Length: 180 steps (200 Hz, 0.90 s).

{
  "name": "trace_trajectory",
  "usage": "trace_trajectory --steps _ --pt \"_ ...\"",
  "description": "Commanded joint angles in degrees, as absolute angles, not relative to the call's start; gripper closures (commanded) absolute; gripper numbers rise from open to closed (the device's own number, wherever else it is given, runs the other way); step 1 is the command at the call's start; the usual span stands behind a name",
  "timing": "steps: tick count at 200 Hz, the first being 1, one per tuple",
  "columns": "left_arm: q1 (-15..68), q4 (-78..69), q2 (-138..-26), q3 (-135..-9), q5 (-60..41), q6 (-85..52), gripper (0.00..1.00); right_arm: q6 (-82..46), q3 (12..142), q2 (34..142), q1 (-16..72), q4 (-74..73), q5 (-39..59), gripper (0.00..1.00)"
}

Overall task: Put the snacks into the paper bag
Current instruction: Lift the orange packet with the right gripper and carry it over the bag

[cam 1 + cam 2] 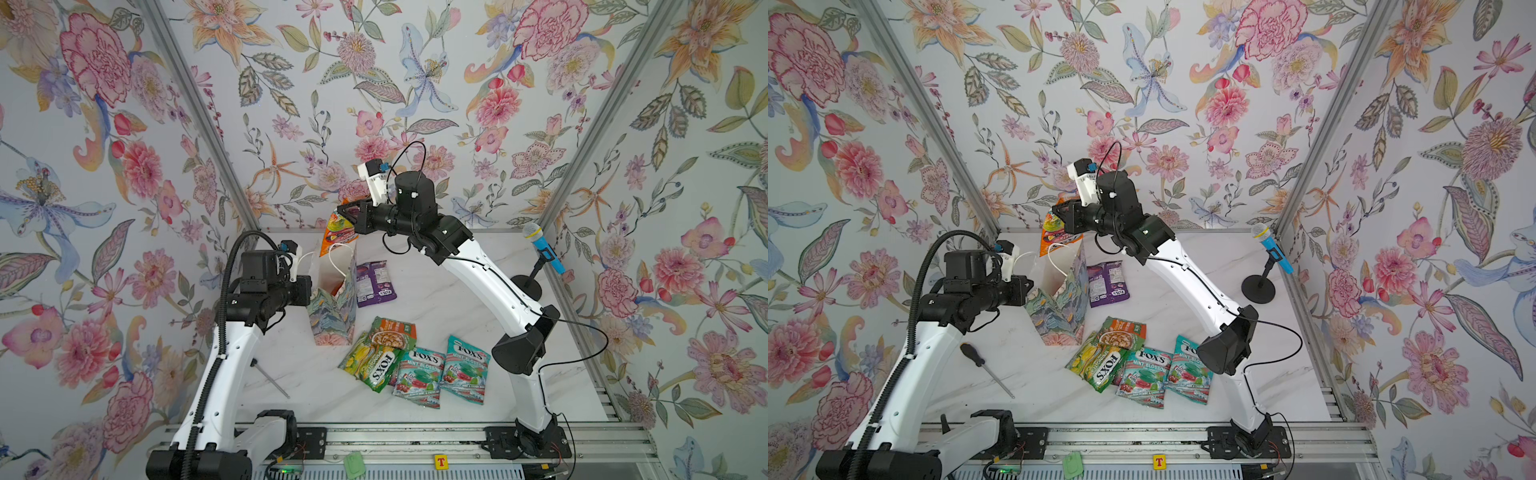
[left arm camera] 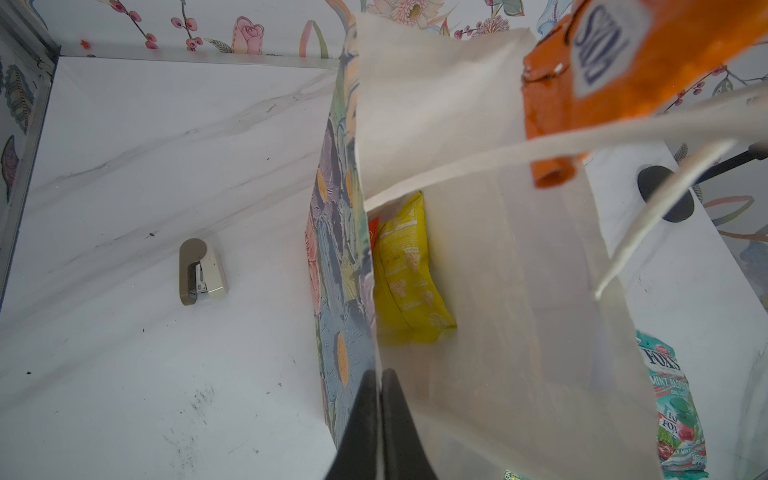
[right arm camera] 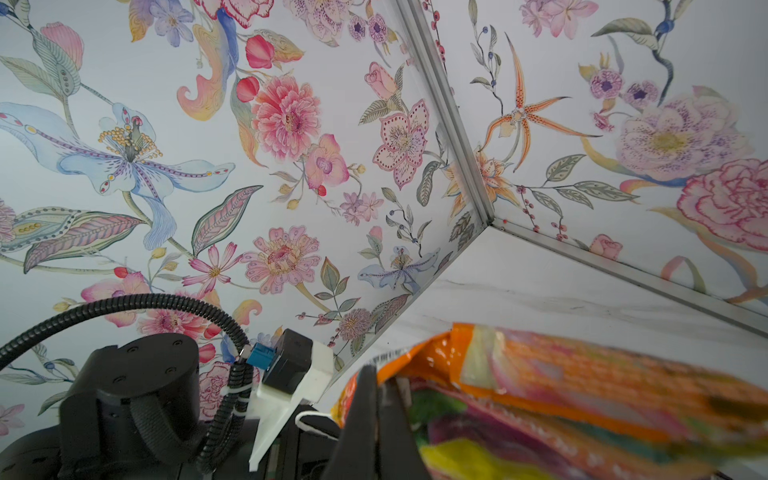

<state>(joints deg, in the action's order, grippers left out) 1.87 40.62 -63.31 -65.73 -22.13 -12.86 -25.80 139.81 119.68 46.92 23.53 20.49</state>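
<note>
A tall paper gift bag with a blue-green-pink painted outside (image 1: 332, 316) stood upright and open in the left half of the white marbled bench (image 1: 311, 386). The left gripper (image 2: 380, 376) was closed, pinching the bag's side wall at the rim. The right gripper (image 1: 348, 212) was clamped on a glossy orange candy pouch (image 1: 340, 228), which hung above the bag's mouth. A yellow pouch (image 2: 407, 270) lay inside the bag. A purple pouch (image 1: 375, 282) lay just beside the bag on its right. Towards the bench's front edge lay a green-and-orange pouch (image 1: 392, 332), a yellow-green pouch (image 1: 374, 361) and two teal pouches (image 1: 419, 374), overlapping.
</note>
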Motion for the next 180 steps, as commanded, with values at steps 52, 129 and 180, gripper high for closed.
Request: trace_trajectory --steps 52,129,180 --pt "1.2 41.0 -62.8 -64.8 -21.9 -13.2 0.94 -21.3 138.2 114.9 48.8 24.7 22.6 1.0" --pt "1.2 41.1 -62.5 -64.9 -21.9 -13.2 0.95 -19.9 135.5 114.5 49.5 26.7 23.6 1.0" --pt "1.2 41.1 -62.5 -65.0 -21.9 -13.3 0.95 -19.2 133.3 113.9 49.5 27.6 23.6 1.0"
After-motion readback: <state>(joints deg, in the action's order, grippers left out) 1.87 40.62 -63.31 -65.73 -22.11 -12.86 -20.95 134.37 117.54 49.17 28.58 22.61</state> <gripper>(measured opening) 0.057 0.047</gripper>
